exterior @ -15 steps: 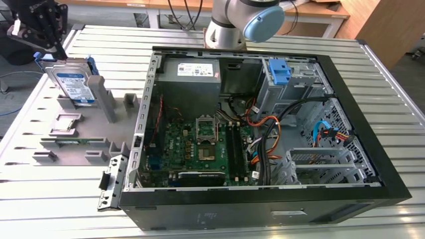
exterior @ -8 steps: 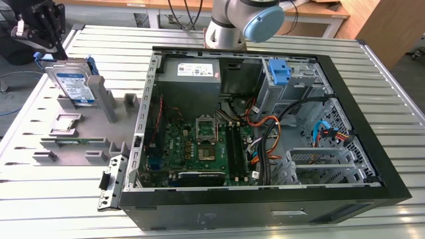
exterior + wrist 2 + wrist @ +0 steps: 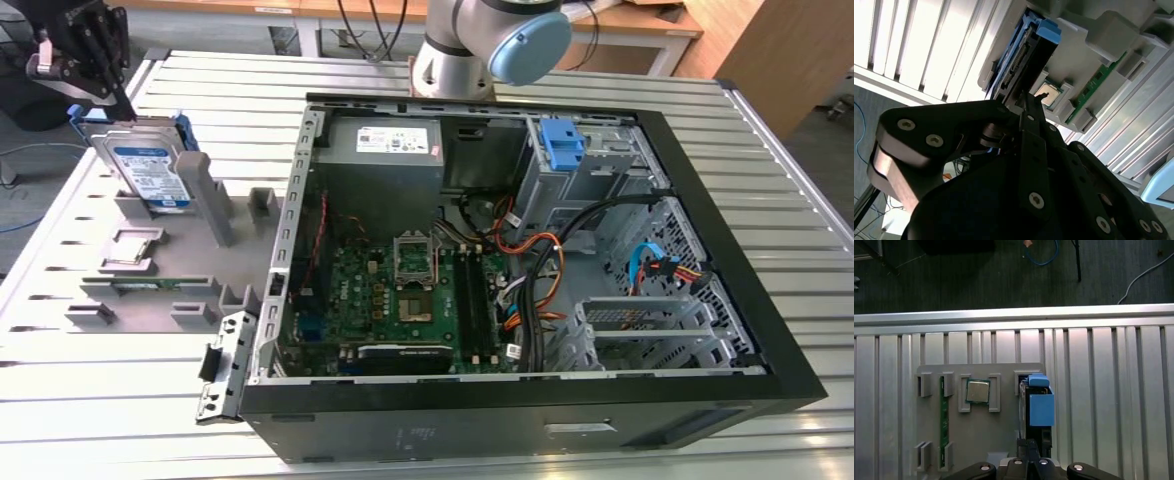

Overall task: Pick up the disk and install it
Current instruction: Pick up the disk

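The disk (image 3: pixel 147 170) stands up in the grey holder (image 3: pixel 230 215) on the worktop (image 3: pixel 120 420), beside the open computer (image 3: pixel 534 425). The hand (image 3: pixel 123 103) hangs just over it and looks closed and empty. Nothing is picked up or put in yet.

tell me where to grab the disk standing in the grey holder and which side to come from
Probably take the disk by its upper edge, coming straight down and clamping across its two flat faces. It stands on edge in the grey holder, whose slot and posts hem in its lower part, leaving the top free.
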Available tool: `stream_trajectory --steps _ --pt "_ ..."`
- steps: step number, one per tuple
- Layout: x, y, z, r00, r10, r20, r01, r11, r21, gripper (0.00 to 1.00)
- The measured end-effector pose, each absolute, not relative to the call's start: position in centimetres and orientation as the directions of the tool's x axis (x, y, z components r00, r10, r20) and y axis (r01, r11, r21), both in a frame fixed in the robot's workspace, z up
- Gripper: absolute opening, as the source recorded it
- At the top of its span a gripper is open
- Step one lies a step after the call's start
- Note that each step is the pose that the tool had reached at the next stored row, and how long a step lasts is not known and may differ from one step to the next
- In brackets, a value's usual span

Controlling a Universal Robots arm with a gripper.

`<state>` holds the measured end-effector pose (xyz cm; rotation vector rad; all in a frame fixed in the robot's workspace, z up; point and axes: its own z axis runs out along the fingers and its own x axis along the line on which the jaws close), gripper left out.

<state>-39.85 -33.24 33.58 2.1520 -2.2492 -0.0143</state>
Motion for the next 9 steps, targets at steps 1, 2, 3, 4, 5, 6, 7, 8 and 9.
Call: stream_trajectory --steps 1,2,3,4,5,6,7,8,9 --pt "-39.85 -33.24 33.58 -0.044 -0.999 0.014 -0.999 0.044 0.026 0.11" --pt "-39.85 -33.24 33.58 -0.043 -0.999 0.014 -0.999 0.044 0.026 0.11" --pt "-39.85 -33.24 33.58 -0.043 -0.999 0.014 -0.999 0.043 0.026 0.11" --pt "-39.85 -33.24 33.58 -0.042 -0.999 0.014 -0.999 0.042 0.026 0.11" --pt "-39.85 -33.24 33.58 -0.041 -0.999 0.014 -0.999 0.041 0.026 0.11" --pt "-39.85 -33.24 33.58 -0.039 -0.999 0.014 -0.999 0.039 0.027 0.11" --pt "-39.85 -33.24 33.58 -0.037 -0.999 0.014 -0.999 0.038 0.026 0.11" --pt "-39.85 -33.24 33.58 -0.037 -0.999 0.014 -0.999 0.037 0.026 0.11" --pt "-39.85 -33.24 33.58 -0.037 -0.999 0.014 -0.999 0.037 0.026 0.11"
